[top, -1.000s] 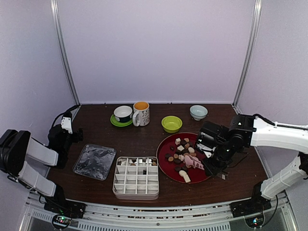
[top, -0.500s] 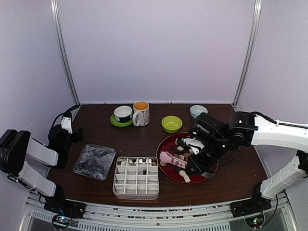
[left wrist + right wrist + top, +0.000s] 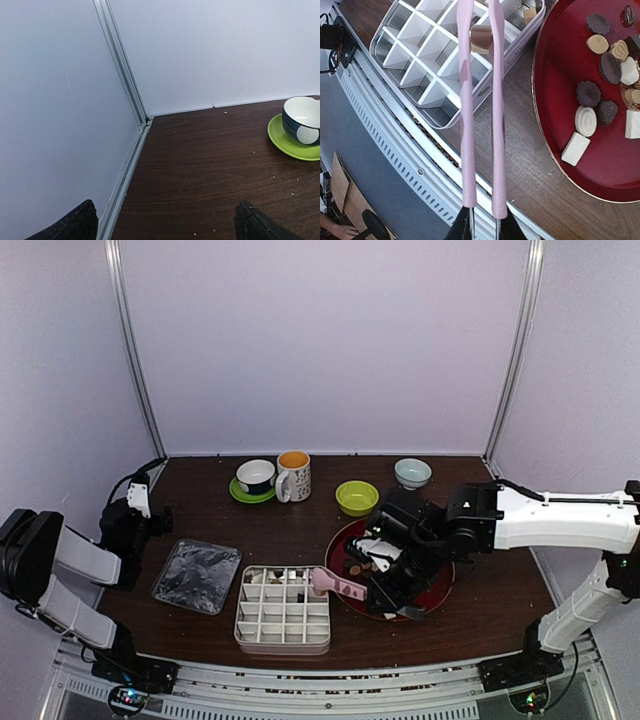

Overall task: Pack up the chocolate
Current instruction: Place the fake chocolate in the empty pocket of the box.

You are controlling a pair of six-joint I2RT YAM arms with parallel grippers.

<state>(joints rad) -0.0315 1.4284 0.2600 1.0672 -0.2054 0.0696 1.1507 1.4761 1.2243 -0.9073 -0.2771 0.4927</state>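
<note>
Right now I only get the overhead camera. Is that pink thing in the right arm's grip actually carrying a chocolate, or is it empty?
Observer: It is carrying one. The right wrist camera shows a round brown chocolate pinched between the tips of the pink tongs, which the right gripper squeezes shut.
Operator: Where is it hanging?
Observer: Over the divided tray, just inside the side that faces the red plate.
Operator: And the other arm?
Observer: The left wrist camera shows the left gripper with its fingers wide apart and nothing between them.
</note>
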